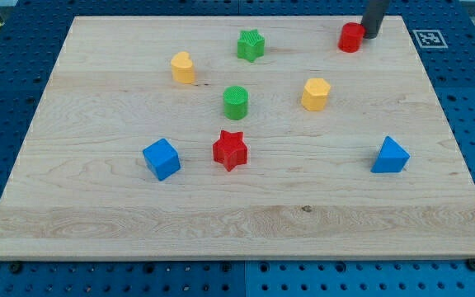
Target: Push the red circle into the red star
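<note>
The red circle [351,37] sits near the view's top right of the wooden board [237,223]. The red star [230,150] lies near the board's middle, far down and to the left of the circle. The dark rod comes in from the view's top edge; my tip [370,35] is just right of the red circle, touching it or nearly so.
A green star [251,45] and a yellow block [183,68] lie at the upper middle. A green cylinder [235,102] stands just above the red star. A yellow hexagon [315,94], a blue cube [162,158] and a blue block [390,155] are also on the board.
</note>
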